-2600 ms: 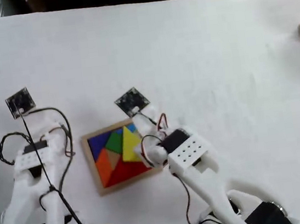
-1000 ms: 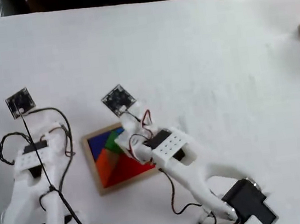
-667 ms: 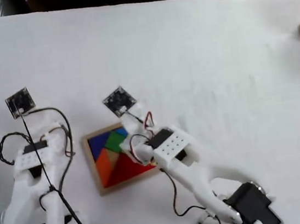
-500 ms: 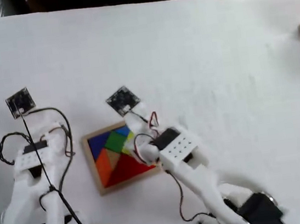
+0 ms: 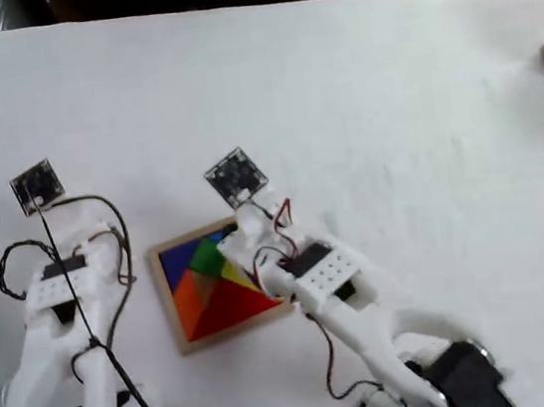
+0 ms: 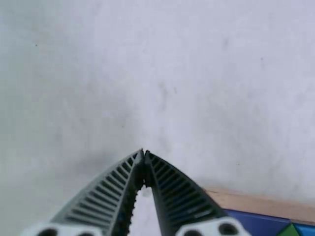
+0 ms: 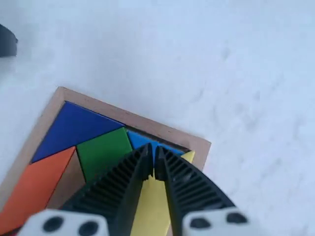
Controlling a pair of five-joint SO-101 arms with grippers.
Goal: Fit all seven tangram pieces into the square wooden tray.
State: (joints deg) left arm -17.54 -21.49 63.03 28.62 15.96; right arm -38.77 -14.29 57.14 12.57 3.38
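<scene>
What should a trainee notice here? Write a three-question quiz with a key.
1. True or false: the fingers of the left gripper are shut.
2. The right gripper is above: A) bare table, B) the wooden tray, C) the left arm.
3. What colour is the piece in the tray corner nearest the left gripper?
Key: 1 true; 2 B; 3 dark blue.

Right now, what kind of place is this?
Likely a robot practice bench in a lab or workshop: a left arm and a right arm sit at a white table, with a wooden tangram tray between them.
</scene>
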